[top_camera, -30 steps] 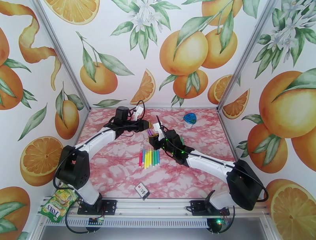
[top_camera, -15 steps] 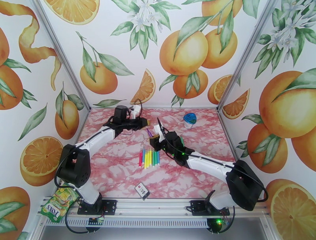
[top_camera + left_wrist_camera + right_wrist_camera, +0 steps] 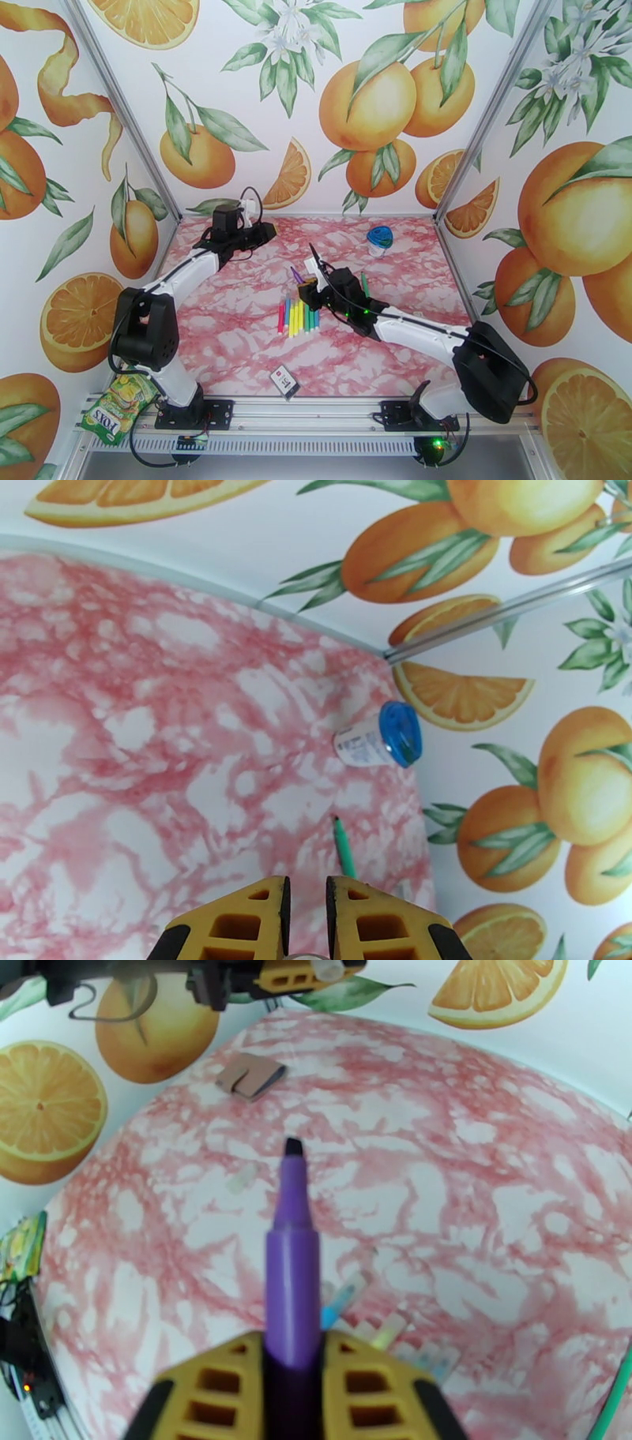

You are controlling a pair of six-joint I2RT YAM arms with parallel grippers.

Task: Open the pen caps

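My right gripper (image 3: 303, 289) is shut on a purple pen (image 3: 291, 1276) near the table's middle. The pen's dark chisel tip (image 3: 293, 1147) is bare and points up and to the back left. My left gripper (image 3: 268, 230) hangs at the back left, well apart from the pen. Its fingers (image 3: 237, 922) are shut on a small pale pen cap (image 3: 327, 969). Several capped pens (image 3: 297, 316), pink, blue, yellow and green, lie in a row just in front of my right gripper. A lone green pen (image 3: 364, 284) lies just behind the right arm.
A clear container with a blue lid (image 3: 380, 239) stands at the back right. A small brown card (image 3: 250, 1076) lies at the back left, with a pale bit (image 3: 241, 1179) on the table nearer. A small packet (image 3: 284, 381) sits at the front edge.
My left gripper has pulled away from the right gripper toward the back left, taking the cap. The purple pen stays in the right gripper, which shifted slightly left.
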